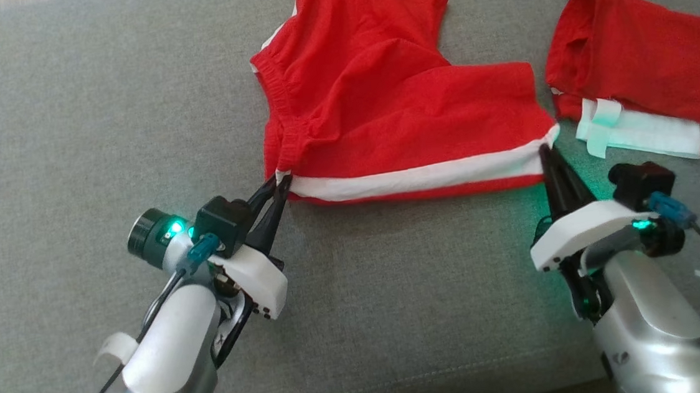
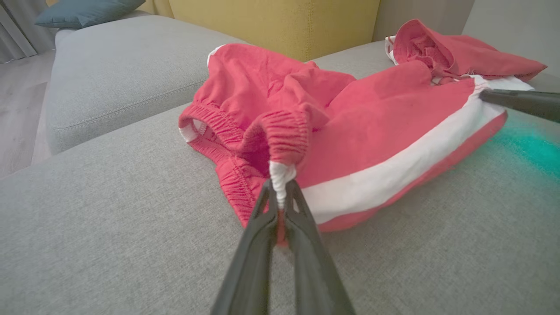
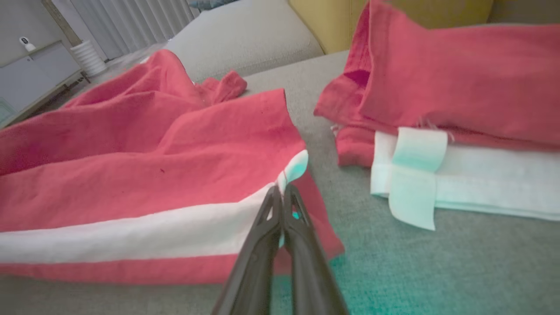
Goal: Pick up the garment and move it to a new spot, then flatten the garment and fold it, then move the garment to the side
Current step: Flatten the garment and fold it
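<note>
Red shorts (image 1: 393,105) lie rumpled on a grey sofa (image 1: 69,118). Left end effector (image 1: 280,182) pinches the waistband corner; right end effector (image 1: 546,151) seems clamped on the striped hem. Reads as flattening: next, draw the corners apart evenly.

Red shorts (image 1: 392,99) with a white stripe (image 1: 417,177) along the near edge lie rumpled on the grey cushion (image 1: 69,118), elastic waistband (image 1: 278,111) at left

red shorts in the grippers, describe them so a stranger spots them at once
On the grey sofa cushion, look between the left gripper and right gripper. The red shorts lie spread there, near corners pinched. Unlike the folded red garment beside them, they carry a long white stripe along the near edge.
</note>
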Motion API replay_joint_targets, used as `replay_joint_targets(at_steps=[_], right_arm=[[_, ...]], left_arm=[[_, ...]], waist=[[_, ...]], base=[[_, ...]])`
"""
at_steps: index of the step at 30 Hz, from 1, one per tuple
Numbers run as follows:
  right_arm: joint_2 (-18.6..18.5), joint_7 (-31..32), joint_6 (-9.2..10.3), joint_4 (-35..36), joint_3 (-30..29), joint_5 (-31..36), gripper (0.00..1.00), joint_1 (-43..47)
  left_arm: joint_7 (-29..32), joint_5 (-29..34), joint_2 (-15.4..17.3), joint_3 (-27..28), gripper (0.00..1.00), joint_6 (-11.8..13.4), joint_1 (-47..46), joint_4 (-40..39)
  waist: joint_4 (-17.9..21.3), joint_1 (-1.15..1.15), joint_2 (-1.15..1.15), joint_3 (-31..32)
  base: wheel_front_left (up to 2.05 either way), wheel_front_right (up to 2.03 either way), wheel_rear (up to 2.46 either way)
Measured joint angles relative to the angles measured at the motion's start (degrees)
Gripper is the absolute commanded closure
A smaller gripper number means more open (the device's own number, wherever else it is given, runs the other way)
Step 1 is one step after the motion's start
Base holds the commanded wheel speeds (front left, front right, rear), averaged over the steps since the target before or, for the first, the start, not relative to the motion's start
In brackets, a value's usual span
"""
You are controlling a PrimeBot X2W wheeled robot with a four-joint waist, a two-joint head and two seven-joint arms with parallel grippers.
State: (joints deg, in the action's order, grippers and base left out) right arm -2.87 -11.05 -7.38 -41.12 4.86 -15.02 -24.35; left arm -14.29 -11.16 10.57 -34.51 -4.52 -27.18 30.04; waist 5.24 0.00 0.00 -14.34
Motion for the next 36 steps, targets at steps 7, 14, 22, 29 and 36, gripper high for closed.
replay_joint_targets(at_steps=[7,14,22,29,36], right_arm=[[-0.1,-2.1,0.00,5.6,-1.2,0.4,1.00,0.4],[-1.5,-2.7,0.00,13.1,0.4,0.3,1.00,0.7],[-4.7,-3.2,0.00,23.7,2.3,0.6,1.00,1.1],[-5.1,-3.3,0.00,34.2,1.7,2.7,1.00,-2.3],[-3.4,-3.7,0.00,43.3,-1.2,4.3,1.00,-1.3]], left_arm=[[0.0,0.0,0.0,0.5,1.00,0.1,0.0,-0.5],[0.0,-0.8,0.2,3.6,1.00,1.0,0.2,-5.0],[0.0,-1.1,1.5,6.9,1.00,1.6,-1.7,-13.7],[0.8,-0.5,3.2,7.9,1.00,1.6,-7.8,-21.5],[4.1,-0.6,4.3,9.9,1.00,3.2,-8.7,-30.0]], waist=[[0.1,0.00,0.00,1.4],[0.4,0.00,0.00,3.5],[0.4,0.00,0.00,7.2],[-0.1,0.00,0.00,11.7],[-0.7,0.00,0.00,14.6]], base=[[0.00,0.00,0.00],[0.00,0.00,0.00],[0.00,0.00,0.00],[0.00,0.00,0.00],[0.00,0.00,0.00]])
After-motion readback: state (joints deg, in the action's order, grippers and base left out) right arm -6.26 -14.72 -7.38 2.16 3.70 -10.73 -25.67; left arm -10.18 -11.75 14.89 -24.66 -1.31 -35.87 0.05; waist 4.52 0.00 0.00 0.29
